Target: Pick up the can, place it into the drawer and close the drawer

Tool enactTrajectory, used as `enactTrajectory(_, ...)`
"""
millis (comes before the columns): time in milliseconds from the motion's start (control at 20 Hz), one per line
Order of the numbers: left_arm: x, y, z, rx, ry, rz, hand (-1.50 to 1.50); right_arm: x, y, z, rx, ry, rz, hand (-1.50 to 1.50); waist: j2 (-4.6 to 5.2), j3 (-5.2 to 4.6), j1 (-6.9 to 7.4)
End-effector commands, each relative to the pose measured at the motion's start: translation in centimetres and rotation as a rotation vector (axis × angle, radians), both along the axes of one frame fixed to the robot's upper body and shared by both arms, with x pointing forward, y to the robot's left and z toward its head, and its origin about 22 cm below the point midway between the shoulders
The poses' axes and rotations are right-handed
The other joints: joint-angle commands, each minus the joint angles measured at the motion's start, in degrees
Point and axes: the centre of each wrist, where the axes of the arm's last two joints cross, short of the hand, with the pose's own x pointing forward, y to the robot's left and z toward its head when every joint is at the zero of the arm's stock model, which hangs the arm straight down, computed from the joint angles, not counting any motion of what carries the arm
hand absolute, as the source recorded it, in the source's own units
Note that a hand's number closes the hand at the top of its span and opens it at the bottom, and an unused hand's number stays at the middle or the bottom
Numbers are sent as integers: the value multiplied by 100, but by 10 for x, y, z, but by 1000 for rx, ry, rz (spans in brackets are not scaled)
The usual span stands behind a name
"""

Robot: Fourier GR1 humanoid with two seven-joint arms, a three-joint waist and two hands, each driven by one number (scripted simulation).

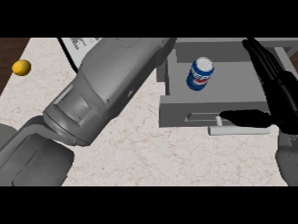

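Note:
The blue and white can (201, 73) lies inside the open grey drawer (177, 110), touched by neither hand. My right hand (292, 107) is open at the drawer's right side. Its straight fingers (262, 57) run up along the right wall, and its thumb (244, 117) points left over the drawer's front panel, just above the pale handle (232, 130). My left forearm (106, 83) crosses the counter diagonally from the lower left to the top edge beside the drawer's left wall. The left hand itself is out of the picture.
A small yellow fruit (21, 67) sits at the far left on the marbled counter's edge beside the dark wood strip. A white, dark-edged object (79, 45) shows at the top, partly behind my left forearm.

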Motion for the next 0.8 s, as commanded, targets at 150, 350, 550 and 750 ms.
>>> enactTrajectory(150,6,14,15,-12,15,-27,-150,42,27,-36,-203,21,-21,-150,-38,-4,139)
enactTrajectory(350,12,33,0,-23,20,-23,-150,57,38,-73,-212,11,-51,-150,-85,-6,260)
enactTrajectory(550,15,43,10,-24,6,19,-150,88,43,-82,-251,-7,-77,-150,-49,-3,321)
enactTrajectory(750,20,62,6,-2,16,34,-150,107,49,-83,-247,-36,-139,-150,-78,-6,310)
